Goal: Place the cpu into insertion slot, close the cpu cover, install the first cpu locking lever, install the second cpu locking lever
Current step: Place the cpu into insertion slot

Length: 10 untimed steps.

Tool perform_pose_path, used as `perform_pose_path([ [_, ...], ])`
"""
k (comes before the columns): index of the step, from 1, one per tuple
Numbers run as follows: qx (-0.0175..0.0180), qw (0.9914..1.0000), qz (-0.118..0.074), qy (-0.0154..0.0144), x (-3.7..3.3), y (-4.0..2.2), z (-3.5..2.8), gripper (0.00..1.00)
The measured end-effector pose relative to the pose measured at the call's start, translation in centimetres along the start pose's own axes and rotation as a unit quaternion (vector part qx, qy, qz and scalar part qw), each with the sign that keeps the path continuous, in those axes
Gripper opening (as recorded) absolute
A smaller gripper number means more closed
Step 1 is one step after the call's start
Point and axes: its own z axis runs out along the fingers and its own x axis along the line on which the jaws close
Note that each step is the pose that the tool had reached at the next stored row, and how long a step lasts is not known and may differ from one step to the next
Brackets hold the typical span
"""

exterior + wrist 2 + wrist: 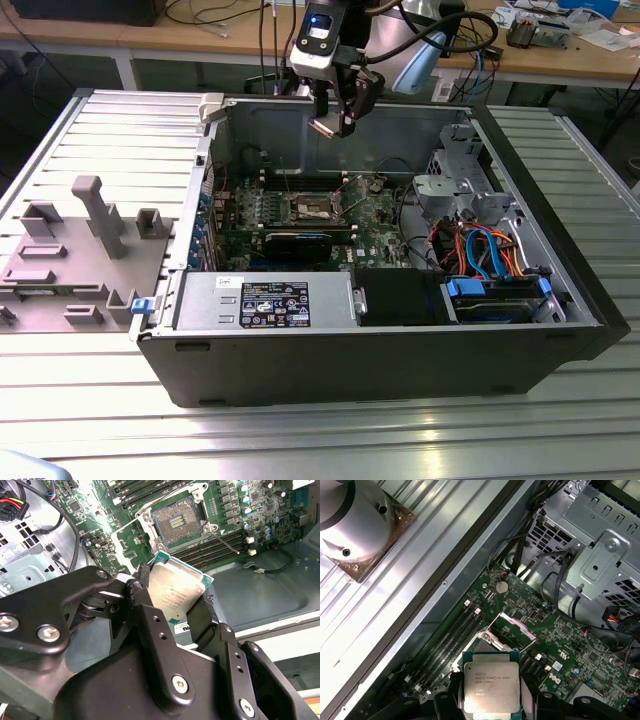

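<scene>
Small flat square cpu [175, 592], silvery-grey metal top. It is pinched by its edges and tilted, so it may slip, or land skewed and bend socket contacts. The black two-fingered gripper [172, 599] is clamped on it, chip between the fingertips. It hangs well above the dark-centred, metal-rimmed insertion slot [177, 522]. The thin silvery cpu cover [516, 629] looks raised. All of this sits inside the open dark-grey computer case [400, 350].

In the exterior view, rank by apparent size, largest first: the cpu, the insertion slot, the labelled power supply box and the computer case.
1. computer case
2. power supply box
3. insertion slot and cpu: these look alike; the cpu hangs tilted above the motherboard, so I leave these two unranked.
</scene>
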Motion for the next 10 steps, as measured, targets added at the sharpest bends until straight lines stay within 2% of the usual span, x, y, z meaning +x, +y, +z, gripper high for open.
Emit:
perform_pose_path([
  [10, -0.0001, 0.99999, 0.004, -0.0004, 0.0, 0.0, 0.0, 0.55],
])
